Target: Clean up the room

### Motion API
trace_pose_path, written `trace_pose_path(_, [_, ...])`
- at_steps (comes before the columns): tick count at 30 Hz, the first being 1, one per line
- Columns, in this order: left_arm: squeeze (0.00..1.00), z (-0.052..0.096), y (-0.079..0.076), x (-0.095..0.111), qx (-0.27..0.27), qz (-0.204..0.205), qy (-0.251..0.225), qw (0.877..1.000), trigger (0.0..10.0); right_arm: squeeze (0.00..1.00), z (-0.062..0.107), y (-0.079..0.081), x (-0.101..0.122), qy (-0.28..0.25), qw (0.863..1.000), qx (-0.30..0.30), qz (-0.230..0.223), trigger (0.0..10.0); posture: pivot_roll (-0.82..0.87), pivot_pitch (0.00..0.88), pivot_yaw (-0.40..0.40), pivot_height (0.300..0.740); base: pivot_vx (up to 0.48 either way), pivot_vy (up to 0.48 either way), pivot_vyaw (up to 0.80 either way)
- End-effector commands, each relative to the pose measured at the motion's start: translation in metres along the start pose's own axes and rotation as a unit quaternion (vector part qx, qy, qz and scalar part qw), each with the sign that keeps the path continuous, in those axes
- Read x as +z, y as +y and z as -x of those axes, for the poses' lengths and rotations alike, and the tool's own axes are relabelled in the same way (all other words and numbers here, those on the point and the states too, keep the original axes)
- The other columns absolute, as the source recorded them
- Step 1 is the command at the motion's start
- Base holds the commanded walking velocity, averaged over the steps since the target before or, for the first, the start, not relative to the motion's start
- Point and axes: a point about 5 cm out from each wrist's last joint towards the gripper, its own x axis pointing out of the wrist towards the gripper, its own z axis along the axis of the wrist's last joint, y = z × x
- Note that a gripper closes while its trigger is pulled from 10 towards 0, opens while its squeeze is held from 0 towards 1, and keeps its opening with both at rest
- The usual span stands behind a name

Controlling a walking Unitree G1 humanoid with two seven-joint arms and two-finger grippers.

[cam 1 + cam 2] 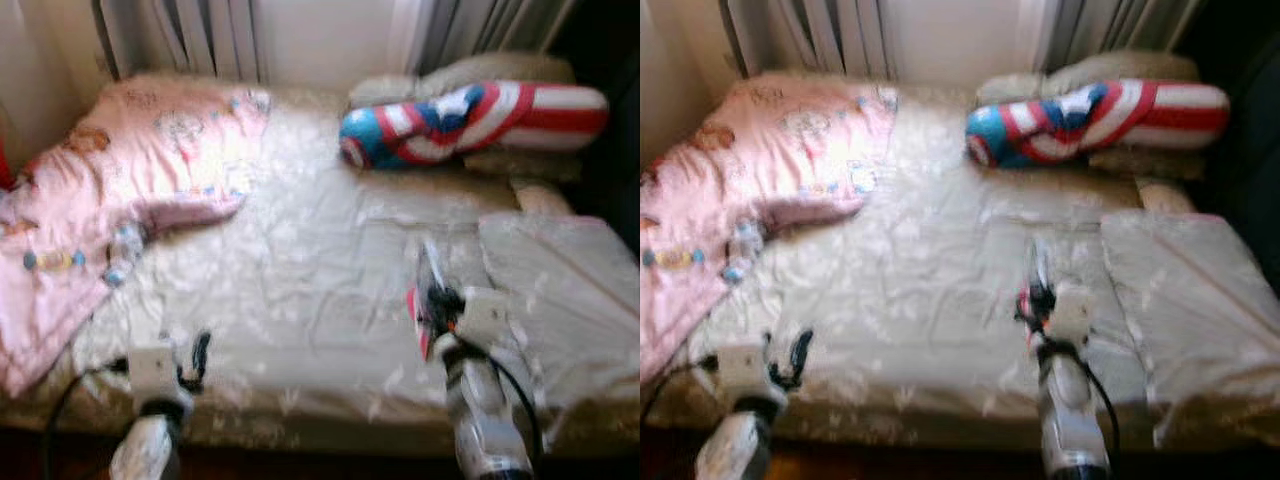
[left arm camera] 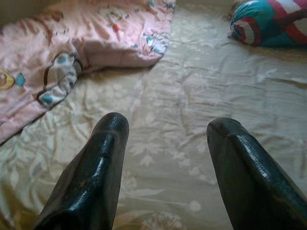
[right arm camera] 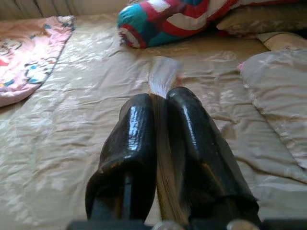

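A bed with a beige patterned sheet [image 1: 320, 250] lies before me. A rumpled pink blanket [image 1: 130, 170] covers its far left part. A red, white and blue bolster [image 1: 470, 120] lies at the head end, on the right. My right gripper [image 3: 160, 103] hovers over the right middle of the sheet, shut on a thin flat item [image 3: 163, 76] with a pale face and a red edge; what it is I cannot make out. My left gripper [image 2: 165, 127] is open over the sheet near the bed's front left edge, with nothing between its fingers.
A folded beige blanket [image 1: 560, 280] lies on the right side of the bed, and a beige pillow sits under the bolster. Curtains [image 1: 200, 35] hang behind the bed. A dark headboard [image 1: 615, 190] runs along the right side. The bed's front edge [image 1: 300, 425] is close below me.
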Motion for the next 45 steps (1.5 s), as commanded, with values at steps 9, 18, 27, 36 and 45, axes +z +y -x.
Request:
trace_pose_path(9, [0.0,0.002,-0.0069,-0.002,-0.005,0.009,0.002,1.0,10.0,0.0,-0.0009,-0.006,0.008,-0.021,1.0,-0.008,0.002,10.0,0.11,0.108,-0.099,0.727,0.0,-0.128,0.0])
trace_pose_path(18, [0.0,0.0024,-0.0075,-0.0016,-0.009,0.015,0.002,1.0,10.0,0.0,-0.0004,-0.0054,0.0067,-0.019,1.0,-0.006,0.001,10.0,0.11,0.108,-0.101,0.727,0.0,0.0,0.0])
trace_pose_path(27, [0.0,0.0027,-0.0086,-0.0009,-0.014,0.016,0.002,1.0,10.0,0.0,-0.0012,-0.0062,0.0065,-0.018,1.0,-0.008,0.001,10.0,0.11,0.108,-0.102,0.727,0.0,0.0,0.0])
trace_pose_path(36, [0.0,0.0025,-0.0085,-0.0007,-0.015,0.016,0.001,1.0,10.0,0.0,-0.0013,-0.006,0.0055,-0.012,1.0,-0.011,-0.002,10.0,0.11,0.107,-0.099,0.727,0.0,0.0,-0.26])
trace_pose_path(45, [0.0,0.0024,-0.009,-0.0007,-0.015,0.017,0.001,1.0,10.0,0.0,-0.0014,-0.0056,0.0058,-0.016,1.0,-0.008,0.004,10.0,0.11,0.108,-0.1,0.727,0.0,0.0,-0.08])
